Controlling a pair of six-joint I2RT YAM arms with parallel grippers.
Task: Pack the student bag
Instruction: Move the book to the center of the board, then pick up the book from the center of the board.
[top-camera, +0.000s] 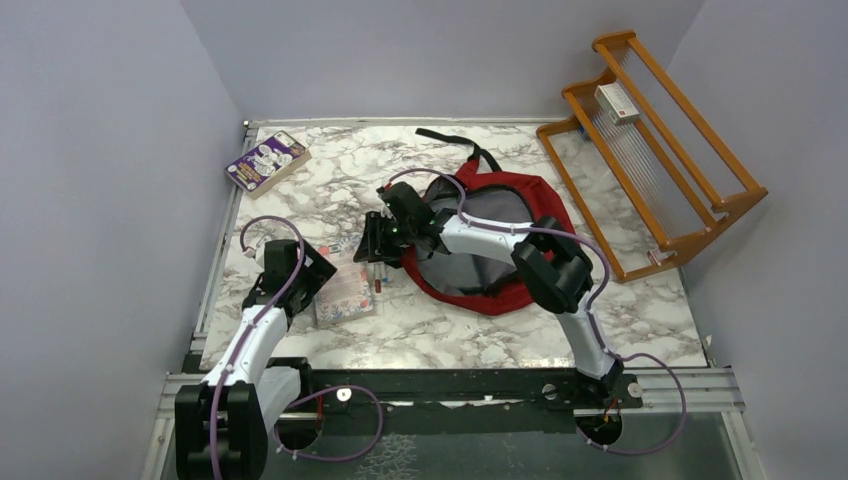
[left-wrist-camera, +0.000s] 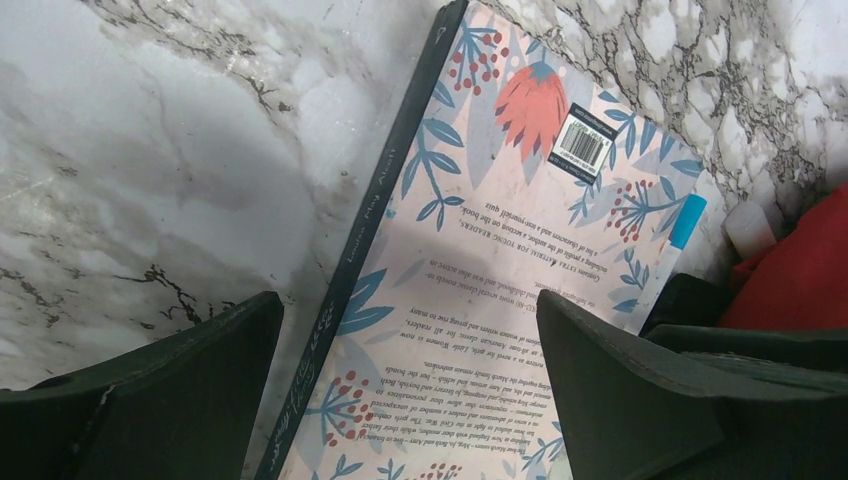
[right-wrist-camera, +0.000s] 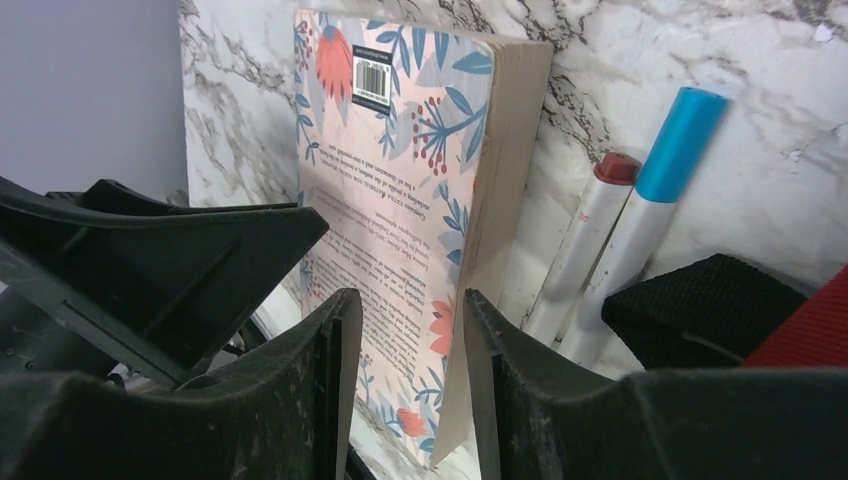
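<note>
I judge the student bag (top-camera: 530, 190), lying open on the worktop (top-camera: 330, 190), soft and floppy, best taken by its rim; left hand (left-wrist-camera: 408, 300) stands wide open, right hand (right-wrist-camera: 408, 300) half-closed at the book (right-wrist-camera: 400, 200) edge, grip not discernible.

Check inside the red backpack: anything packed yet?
The backpack lies open, showing only grey lining; no packed item shows. The right arm crosses the opening and hides a strip of it.

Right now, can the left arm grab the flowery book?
Probably yes. The left gripper hangs over the book, jaws wide open, and nothing lies on it. The right gripper sits close by, though.
</note>
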